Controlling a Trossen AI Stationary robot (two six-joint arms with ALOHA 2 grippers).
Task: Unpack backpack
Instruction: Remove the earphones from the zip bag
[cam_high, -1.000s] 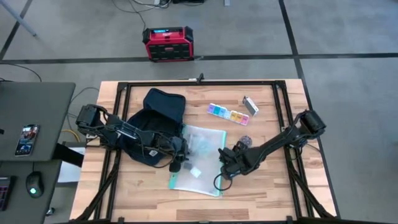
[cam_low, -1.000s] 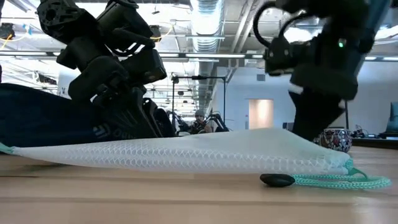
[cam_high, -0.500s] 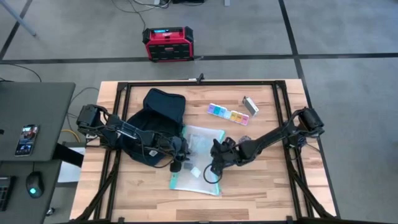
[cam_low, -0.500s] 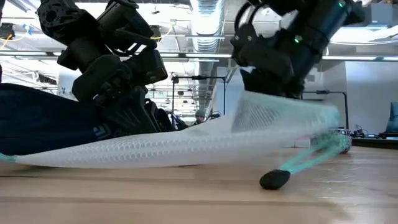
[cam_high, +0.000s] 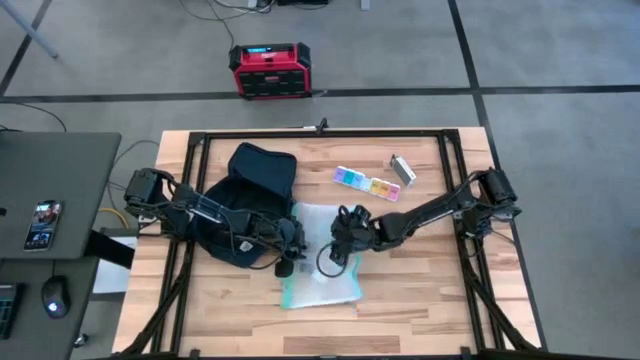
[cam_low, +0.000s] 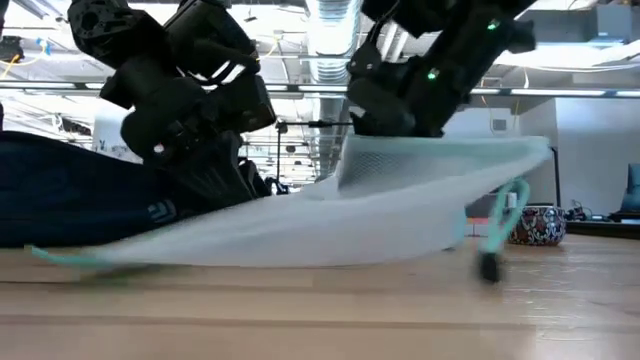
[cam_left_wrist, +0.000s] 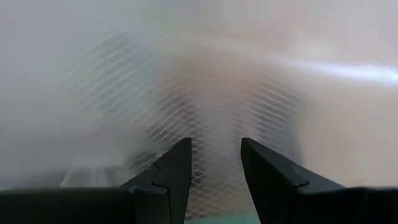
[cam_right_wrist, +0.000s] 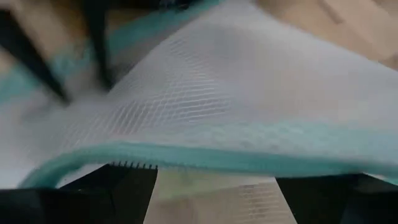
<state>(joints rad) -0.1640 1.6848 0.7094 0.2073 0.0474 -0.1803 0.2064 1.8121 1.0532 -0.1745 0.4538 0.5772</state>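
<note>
Centrally, right hand (cam_high: 342, 232) open under mesh pouch (cam_high: 322, 268) edge, lifted off table (cam_high: 420, 300), left hand (cam_high: 284, 252) open beside backpack (cam_high: 250, 190).

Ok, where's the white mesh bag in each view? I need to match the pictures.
High view: mesh bag mid-table, between the two hands, right of the backpack.
Low view: bag spans the middle, its right end lifted by the right hand.
Left wrist view: mesh fills the picture beyond the fingers.
Right wrist view: mesh fills the picture.
Shared landmark: the bag's teal edge.
</note>
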